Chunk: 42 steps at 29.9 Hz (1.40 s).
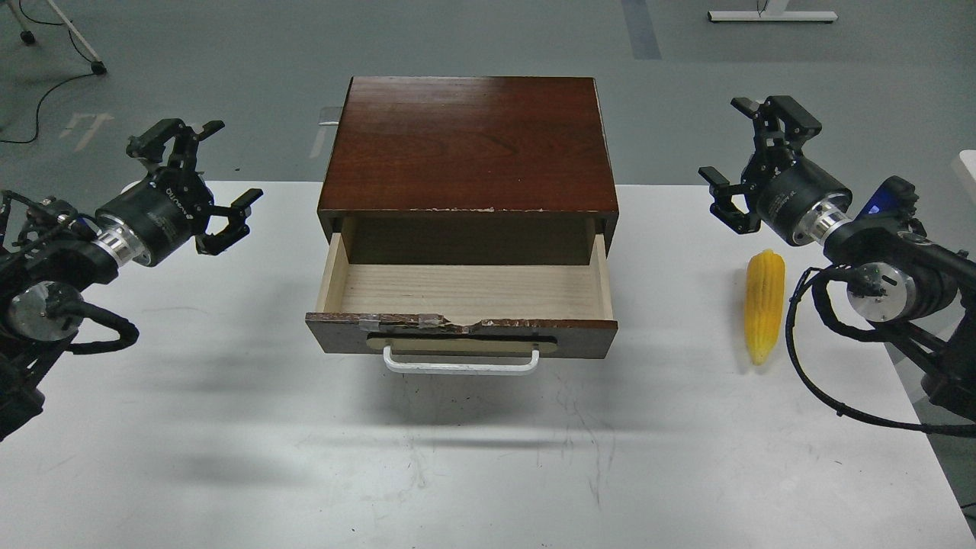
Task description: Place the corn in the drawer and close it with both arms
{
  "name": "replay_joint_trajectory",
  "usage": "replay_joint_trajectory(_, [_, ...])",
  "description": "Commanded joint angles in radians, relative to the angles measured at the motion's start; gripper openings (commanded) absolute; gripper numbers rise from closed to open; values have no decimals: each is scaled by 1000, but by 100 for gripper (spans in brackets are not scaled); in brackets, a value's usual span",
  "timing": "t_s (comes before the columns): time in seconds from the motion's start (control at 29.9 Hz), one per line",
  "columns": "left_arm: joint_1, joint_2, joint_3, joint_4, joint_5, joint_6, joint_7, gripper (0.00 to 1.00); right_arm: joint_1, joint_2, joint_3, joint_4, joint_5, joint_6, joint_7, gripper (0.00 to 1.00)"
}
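Observation:
The yellow corn (765, 304) lies lengthwise on the white table, to the right of the cabinet. The drawer (461, 335) stands pulled open, its pale wood interior (473, 292) empty, its white bar handle facing me. My right gripper (743, 145) is open and empty, raised above the table behind the corn's far end. My left gripper (221, 164) is open and empty, raised to the left of the cabinet, apart from it.
The dark brown cabinet (469, 141) stands at the table's far middle. The white table (457, 457) spreads in front of the drawer. Grey floor lies beyond the far edge. My right arm's cable (808, 366) loops beside the corn.

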Motion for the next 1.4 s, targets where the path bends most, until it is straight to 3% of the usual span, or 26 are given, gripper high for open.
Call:
replay_joint_trajectory(0.0, [17,0,0,-18,-2,-1,0,98,5,-1,0,2,0,2,-14,98])
replay_joint_trajectory(0.84, [57,31,-3,-18,-49,-1,2,98,32,-8,-25,7,-17,-1,-14,99])
replay_joint_trajectory(1.04, [57,45,-3,-18,-49,-1,2,98,41,-19,-30,20,-26,-48,-48,99])
replay_joint_trajectory(1.14, [56,46,-1,-18,-48,-1,2,98,51,-53,-78,39,-145,-60,-79,98])
replay_joint_trajectory(1.27, [57,52,6,-18,-48,-1,0,98,146,-145,-294,45,-687,-159,-132,96])
replay_joint_trajectory(1.37, [57,55,6,-18,-48,-1,0,98,212,-226,-430,47,-951,-167,-192,96])
